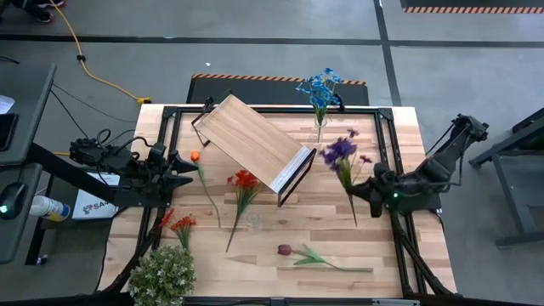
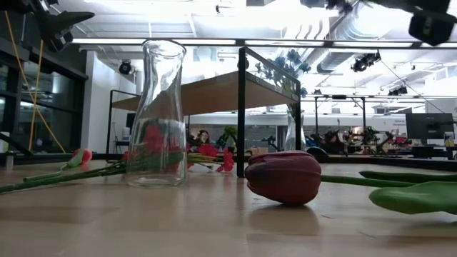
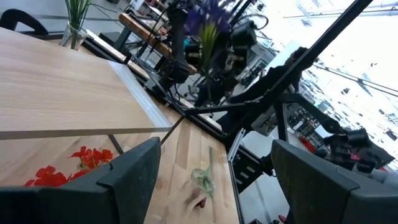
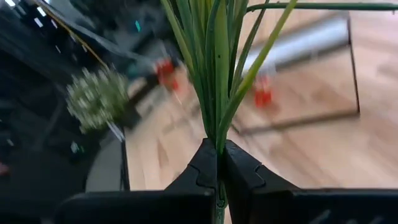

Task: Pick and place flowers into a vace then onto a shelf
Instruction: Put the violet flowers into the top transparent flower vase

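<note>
My right gripper (image 1: 364, 189) (image 4: 217, 163) is shut on the purple flower (image 1: 340, 153) at the table's right side. My left gripper (image 1: 189, 166) (image 3: 211, 180) hovers open at the left, beside an orange bloom (image 1: 195, 156). The shelf (image 1: 251, 140) stands slantwise on its black frame at the far middle. An empty glass vase (image 2: 158, 114) (image 1: 252, 223) stands upright near the table's middle. Red flowers (image 1: 245, 180), orange-red ones (image 1: 174, 223) and a maroon tulip (image 1: 284, 250) (image 2: 285, 176) lie flat on the table. My right gripper pinches the purple flower's green stalk (image 4: 217, 140) between its two fingers, just below where the long leaves fan out. It comes at the stalk from the table's right, lying across it. The flower is lifted clear, bloom toward the far edge and stalk end (image 1: 354, 221) toward the near edge.
A second vase with blue flowers (image 1: 320, 89) stands at the far edge beside the shelf's pale end. A bushy pale-green clump (image 1: 161, 276) sits at the near left corner. Black frame rails (image 1: 387, 127) run along the table's edges. Bare planks lie at the near right.
</note>
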Motion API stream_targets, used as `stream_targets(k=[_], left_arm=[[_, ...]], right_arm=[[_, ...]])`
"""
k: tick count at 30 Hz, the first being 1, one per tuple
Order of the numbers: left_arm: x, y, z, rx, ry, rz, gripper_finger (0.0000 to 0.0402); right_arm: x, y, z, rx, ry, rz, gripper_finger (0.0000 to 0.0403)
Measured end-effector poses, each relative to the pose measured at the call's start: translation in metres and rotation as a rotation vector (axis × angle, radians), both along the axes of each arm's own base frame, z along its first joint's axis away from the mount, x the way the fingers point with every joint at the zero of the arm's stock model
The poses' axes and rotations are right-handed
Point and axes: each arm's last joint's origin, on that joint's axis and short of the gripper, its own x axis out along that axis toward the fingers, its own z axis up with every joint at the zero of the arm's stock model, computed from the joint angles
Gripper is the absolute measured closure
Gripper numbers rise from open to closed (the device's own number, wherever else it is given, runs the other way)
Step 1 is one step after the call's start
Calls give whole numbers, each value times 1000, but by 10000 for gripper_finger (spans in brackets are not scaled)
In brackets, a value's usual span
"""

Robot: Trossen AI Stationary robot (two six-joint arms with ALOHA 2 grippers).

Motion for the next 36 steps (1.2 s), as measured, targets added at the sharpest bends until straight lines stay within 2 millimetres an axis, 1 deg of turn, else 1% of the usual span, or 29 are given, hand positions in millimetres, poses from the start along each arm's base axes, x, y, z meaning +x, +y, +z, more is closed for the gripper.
stream_targets(k=[8, 14, 17, 22, 28, 32, 36], left_arm=[[0, 0, 0, 0, 0, 0, 64], [0, 0, 0, 0, 0, 0, 64], [0, 0, 0, 0, 0, 0, 64], [0, 0, 0, 0, 0, -1, 64], [0, 0, 0, 0, 0, -1, 64], [0, 0, 0, 1, 0, -1, 64], [0, 0, 0, 1, 0, 4, 64]], right_arm=[[-5, -9, 27, -115, -214, -93, 403], [-5, -12, 48, -297, -302, -213, 403], [-7, -15, 58, -406, -296, -301, 403], [-11, -21, 69, -545, -226, -435, 403], [-14, -26, 78, -641, -164, -494, 403], [-10, -34, 79, -692, -134, -545, 403], [-4, -44, 80, -728, -157, -582, 403]])
